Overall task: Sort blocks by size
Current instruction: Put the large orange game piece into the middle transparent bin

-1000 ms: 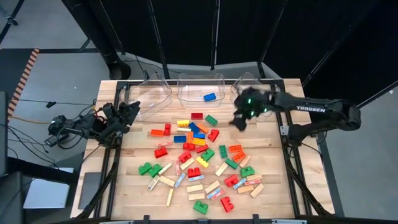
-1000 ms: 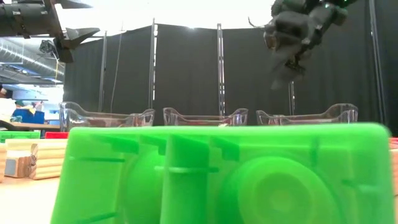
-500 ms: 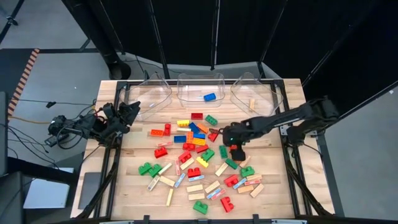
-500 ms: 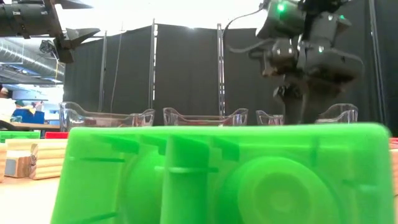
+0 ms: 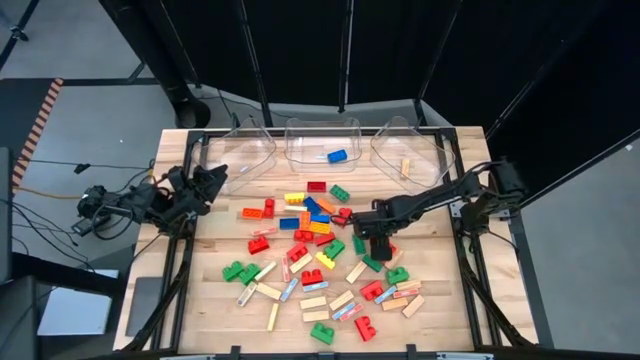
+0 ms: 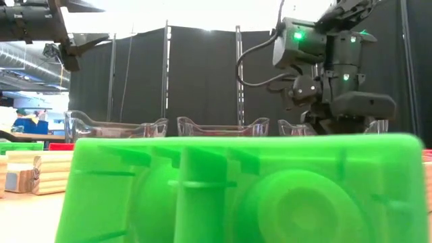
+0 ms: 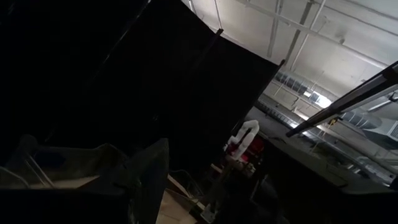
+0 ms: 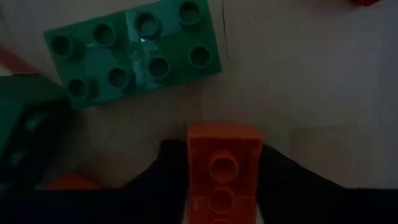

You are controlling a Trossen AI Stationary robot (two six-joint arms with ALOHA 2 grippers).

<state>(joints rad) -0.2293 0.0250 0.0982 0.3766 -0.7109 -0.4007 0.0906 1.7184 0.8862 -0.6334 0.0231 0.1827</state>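
The blocks (image 5: 320, 250), coloured studded bricks and tan wooden bars, lie scattered over the wooden table. My right gripper (image 5: 381, 242) points down into the right side of the pile, its fingers on either side of a small orange brick (image 8: 224, 146). Just beyond it lies a green eight-stud brick (image 8: 134, 53). In the low view a big green brick (image 6: 243, 189) hides the right fingertips. My left gripper (image 5: 212, 178) waits open, raised over the table's left edge. My right gripper has the orange brick's two long sides (image 8: 194, 171) pinched between its two fingers (image 8: 158, 180), coming from above and pointing down. The fingers lie across the brick. It sits studs up, level, and appears to rest on the table.
Three clear bins stand along the far edge: the left one (image 5: 245, 150), the middle one (image 5: 310, 140) with a blue brick (image 5: 337, 156), and the right one (image 5: 425, 150) with a tan bar (image 5: 405, 167). Red and green bricks crowd around the right gripper.
My right gripper has come from high up near the right bin toward the near edge and down into the pile, turning from a slant until it points straight down over the orange brick. The blocks have stayed where they were.
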